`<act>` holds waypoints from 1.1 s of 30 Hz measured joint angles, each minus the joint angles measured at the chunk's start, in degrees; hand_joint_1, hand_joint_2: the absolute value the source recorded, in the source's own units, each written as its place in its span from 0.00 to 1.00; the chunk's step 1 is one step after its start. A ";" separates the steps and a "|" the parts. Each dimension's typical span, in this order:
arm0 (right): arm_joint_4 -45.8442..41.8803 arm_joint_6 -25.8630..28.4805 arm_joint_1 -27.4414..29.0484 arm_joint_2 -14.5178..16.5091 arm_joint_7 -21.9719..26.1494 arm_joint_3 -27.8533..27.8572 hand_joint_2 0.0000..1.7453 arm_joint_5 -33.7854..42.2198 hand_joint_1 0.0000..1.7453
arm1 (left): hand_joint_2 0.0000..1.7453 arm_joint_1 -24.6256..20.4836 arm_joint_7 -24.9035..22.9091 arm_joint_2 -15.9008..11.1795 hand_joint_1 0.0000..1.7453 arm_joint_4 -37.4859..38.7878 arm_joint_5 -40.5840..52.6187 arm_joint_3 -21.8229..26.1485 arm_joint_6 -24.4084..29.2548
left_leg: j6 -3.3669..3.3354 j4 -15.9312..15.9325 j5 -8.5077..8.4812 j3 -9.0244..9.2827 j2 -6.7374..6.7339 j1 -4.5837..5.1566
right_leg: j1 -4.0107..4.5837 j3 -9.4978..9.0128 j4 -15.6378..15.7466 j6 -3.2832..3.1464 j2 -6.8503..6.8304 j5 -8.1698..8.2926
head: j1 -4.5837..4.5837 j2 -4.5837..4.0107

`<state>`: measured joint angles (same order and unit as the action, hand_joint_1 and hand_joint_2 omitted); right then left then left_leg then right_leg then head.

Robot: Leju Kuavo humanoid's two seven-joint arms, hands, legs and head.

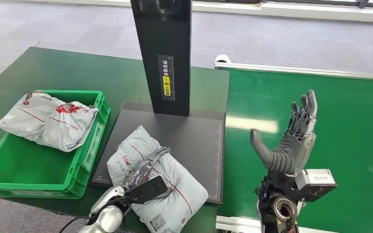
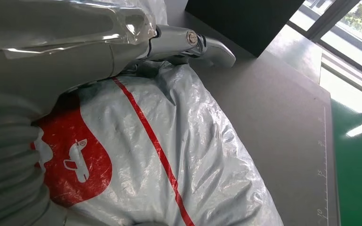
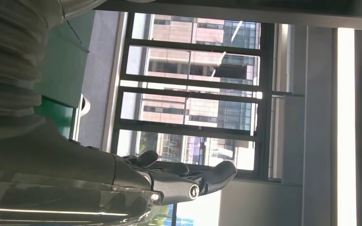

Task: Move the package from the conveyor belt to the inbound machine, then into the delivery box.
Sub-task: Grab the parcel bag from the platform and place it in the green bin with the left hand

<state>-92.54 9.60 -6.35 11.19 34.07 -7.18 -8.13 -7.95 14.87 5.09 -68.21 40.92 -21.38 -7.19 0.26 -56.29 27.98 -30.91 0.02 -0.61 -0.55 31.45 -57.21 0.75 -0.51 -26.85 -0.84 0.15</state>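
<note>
A grey plastic-wrapped package (image 1: 177,196) with red stripes and a red logo lies on the near left part of the inbound machine's dark plate (image 1: 196,138), hanging over its front edge. My left hand (image 1: 143,177) rests on top of it with the fingers stretched over the wrapping. Up close, a finger (image 2: 193,43) reaches past the package (image 2: 193,155) over the plate (image 2: 287,103). My right hand (image 1: 291,141) is raised above the green conveyor belt (image 1: 349,141), fingers pointing up and holding nothing; the right hand (image 3: 169,176) shows against windows.
The green delivery box (image 1: 90,155) stands left of the plate with another grey package (image 1: 48,119) inside. The machine's black column (image 1: 167,53) rises at the back of the plate. The belt's white rail (image 1: 296,69) runs along its far side.
</note>
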 joint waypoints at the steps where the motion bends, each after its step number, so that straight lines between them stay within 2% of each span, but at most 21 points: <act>1: 0.00 0.00 0.00 0.01 0.00 0.02 1.00 -0.01 0.00 | 1.00 -0.05 -0.01 0.01 0.00 0.11 0.00 0.00 0.00 | 0.00 0.00 0.00 0.03 0.00 0.00 | 0.00 -0.03 0.00 0.00 -0.01 0.00 | 0.00 0.01; 2: 0.00 0.00 0.00 0.02 0.00 0.05 1.00 -0.02 0.00 | 1.00 -0.08 -0.01 0.02 0.04 0.21 0.00 0.00 0.00 | 0.00 0.00 0.00 0.06 0.01 0.00 | 0.00 -0.07 0.00 0.00 -0.01 0.00 | 0.00 0.00; 6: 0.00 0.01 0.00 0.15 -0.01 0.21 1.00 -0.04 0.00 | 1.00 -0.13 -0.16 0.05 0.91 0.59 0.24 -0.08 -0.15 | 0.00 0.00 0.00 0.18 0.02 0.00 | 0.00 -0.17 0.00 0.00 -0.02 0.00 | 0.01 0.00; 8: 0.00 0.01 0.01 0.15 -0.05 0.28 1.00 -0.09 0.00 | 1.00 -0.16 -0.44 0.14 0.98 0.77 0.57 -0.16 -0.09 | 0.00 0.01 0.00 0.22 0.02 0.00 | 0.00 -0.22 0.00 0.00 -0.02 -0.01 | 0.01 0.00; 33: 0.00 -0.02 0.11 0.33 -0.99 0.81 1.00 -0.27 0.00 | 1.00 -0.23 -0.36 0.81 1.00 0.43 3.13 0.49 5.80 | 0.01 0.02 0.00 0.31 -0.01 -0.01 | 0.01 -0.29 0.00 0.00 -0.01 -0.01 | 0.01 0.00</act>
<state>-92.54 9.57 -6.24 11.52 33.09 -6.37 -8.40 -8.18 14.51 5.90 -67.78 44.05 -20.88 -1.39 0.27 -56.28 27.99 -30.60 0.01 -0.62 -0.54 31.16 -57.21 0.75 -0.52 -26.86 -0.83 0.15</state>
